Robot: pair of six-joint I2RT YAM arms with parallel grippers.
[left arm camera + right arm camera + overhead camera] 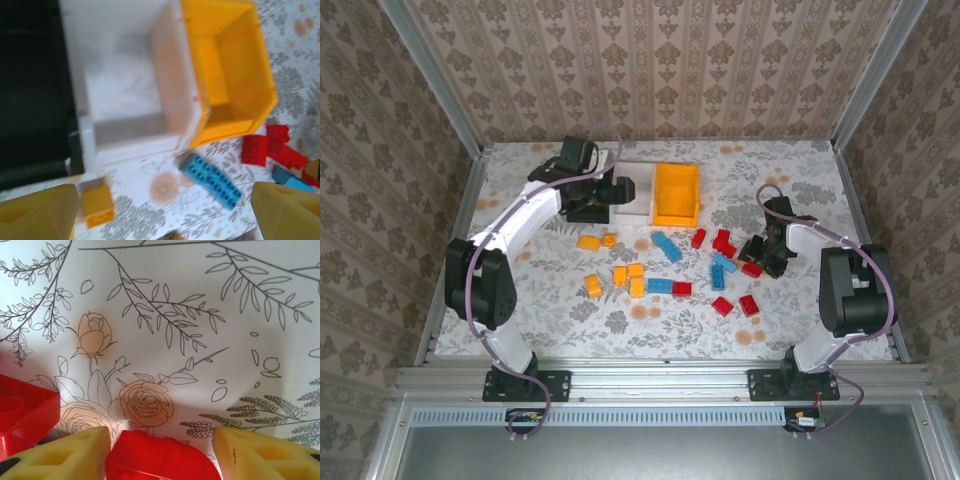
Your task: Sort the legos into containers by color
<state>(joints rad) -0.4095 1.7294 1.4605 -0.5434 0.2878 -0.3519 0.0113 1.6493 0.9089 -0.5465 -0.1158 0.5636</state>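
Straddling a red brick (160,462), right gripper (160,440) stood part-open, hold uncertain; left gripper (165,215) gaped empty.
Risk: shallow pinch could slip; finger (60,455) could nudge the neighbouring brick (25,415).

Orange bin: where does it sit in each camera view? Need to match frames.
Top external: orange bin at the far middle of the table, right of the white bin.
Left wrist: orange bin at upper right, beside the white bin.
Right wrist: looks down at the floral table cover and a red brick.
Shared landmark: long blue brick just in front of the bin, low centre in the left wrist view.
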